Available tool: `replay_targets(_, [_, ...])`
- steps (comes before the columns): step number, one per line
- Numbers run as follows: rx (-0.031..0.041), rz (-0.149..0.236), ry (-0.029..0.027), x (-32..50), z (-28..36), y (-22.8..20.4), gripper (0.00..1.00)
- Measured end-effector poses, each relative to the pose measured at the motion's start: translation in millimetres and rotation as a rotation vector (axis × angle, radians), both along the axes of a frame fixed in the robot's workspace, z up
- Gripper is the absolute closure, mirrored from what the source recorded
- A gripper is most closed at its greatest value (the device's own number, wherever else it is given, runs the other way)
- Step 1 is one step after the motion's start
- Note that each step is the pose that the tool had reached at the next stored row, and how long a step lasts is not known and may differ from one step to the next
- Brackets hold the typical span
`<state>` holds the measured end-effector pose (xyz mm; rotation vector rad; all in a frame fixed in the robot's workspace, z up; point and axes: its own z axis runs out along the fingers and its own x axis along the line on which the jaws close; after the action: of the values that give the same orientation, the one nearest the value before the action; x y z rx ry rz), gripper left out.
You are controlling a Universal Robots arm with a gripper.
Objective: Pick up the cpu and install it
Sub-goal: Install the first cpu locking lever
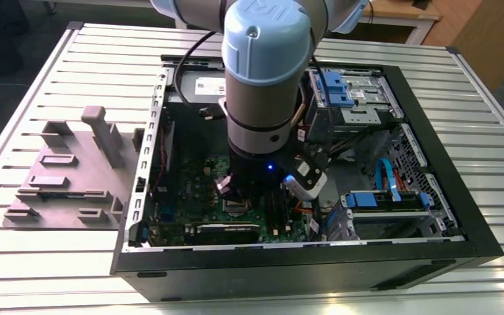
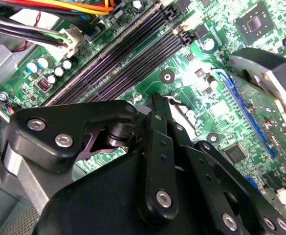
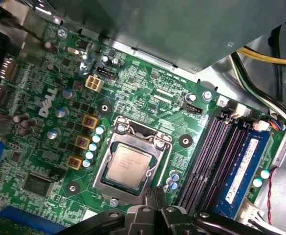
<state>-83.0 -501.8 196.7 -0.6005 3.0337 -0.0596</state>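
the cpu (image 3: 128, 165) lies flat in its socket (image 3: 133, 161) on the green motherboard (image 3: 147, 98), metal frame around it, in the first wrist view. the gripper (image 3: 155, 198) hangs just above the socket's edge, fingers (image 2: 156, 127) pressed together with nothing between them. in the exterior view the arm (image 1: 265, 85) reaches down into the open computer case (image 1: 427, 216) on the bench (image 1: 86, 59).

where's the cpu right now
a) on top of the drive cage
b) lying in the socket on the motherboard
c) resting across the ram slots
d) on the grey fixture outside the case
b: in the first wrist view the cpu lies flat inside the metal frame of the socket on the motherboard, with the hand just beside the socket's edge.
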Motion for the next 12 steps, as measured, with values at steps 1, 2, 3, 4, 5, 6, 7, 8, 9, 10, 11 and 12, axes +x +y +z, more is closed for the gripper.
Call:
replay_targets(1, [-0.0007,0.0,-0.0049,0.0,-0.7,0.0,0.9])
replay_targets(2, [-0.0019,0.0,-0.01,0.0,-1.4,0.0,0.9])
replay_targets(3, [-0.0033,0.0,-0.015,-0.1,-2.0,0.0,0.9])
replay_targets(4, [-0.0047,0.0,-0.0202,-0.2,-2.6,0.0,0.9])
replay_targets(5, [-0.006,0.0,-0.0251,-0.3,-3.1,0.0,0.9])
replay_targets(6, [-0.0069,0.0,-0.0311,-0.4,-3.7,-0.1,0.9])
replay_targets(7, [-0.0071,0.0,-0.0376,-0.7,-4.3,-0.1,0.9])
replay_targets(8, [-0.0068,0.0,-0.0442,-1.1,-4.8,0.0,0.9])
replay_targets(9, [-0.0066,0.0,-0.0499,-1.4,-5.1,0.0,0.9])
replay_targets(10, [-0.0067,0.0,-0.0539,-1.6,-5.3,0.0,0.9])
replay_targets(11, [-0.0067,0.0,-0.0549,-1.5,-5.3,0.0,0.9])
replay_targets(12, [-0.0067,0.0,-0.0549,-1.6,-5.3,0.0,0.9])
